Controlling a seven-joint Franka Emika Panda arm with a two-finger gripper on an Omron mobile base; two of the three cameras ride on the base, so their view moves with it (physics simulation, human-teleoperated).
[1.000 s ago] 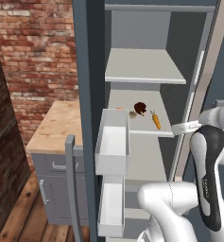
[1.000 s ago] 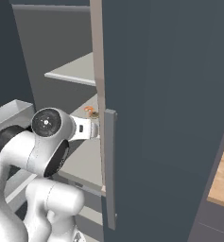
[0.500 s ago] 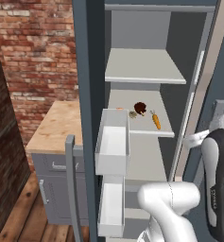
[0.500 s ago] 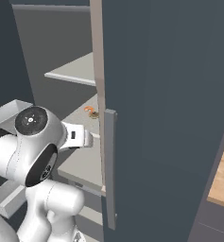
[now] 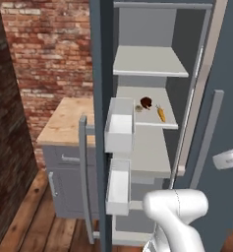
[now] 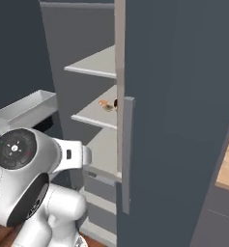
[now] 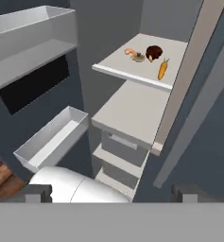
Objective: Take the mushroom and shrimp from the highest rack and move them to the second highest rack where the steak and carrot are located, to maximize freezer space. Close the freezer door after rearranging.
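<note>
From the left base view, the freezer stands open with three grey racks stacked inside. The highest rack (image 5: 150,61) is bare, while the second highest rack (image 5: 147,114) carries one dark steak (image 5: 146,102), one orange carrot (image 5: 161,114) and one small pale mushroom (image 5: 138,109), spread from its middle toward its front edge. Two white door bins (image 5: 120,129) hang on the open freezer door (image 5: 99,118), beside a wooden tabletop (image 5: 69,120) against a brick wall (image 5: 49,49).

From the right base view, one pink shrimp (image 6: 105,104) lies on that second rack, clear of the door's edge.

From the hand view, the four items sit together: shrimp (image 7: 130,51), mushroom (image 7: 139,57), steak (image 7: 154,53) and carrot (image 7: 162,70). The gripper (image 7: 112,193) hangs well below and apart from them, its jaws spread wide and holding nothing.
</note>
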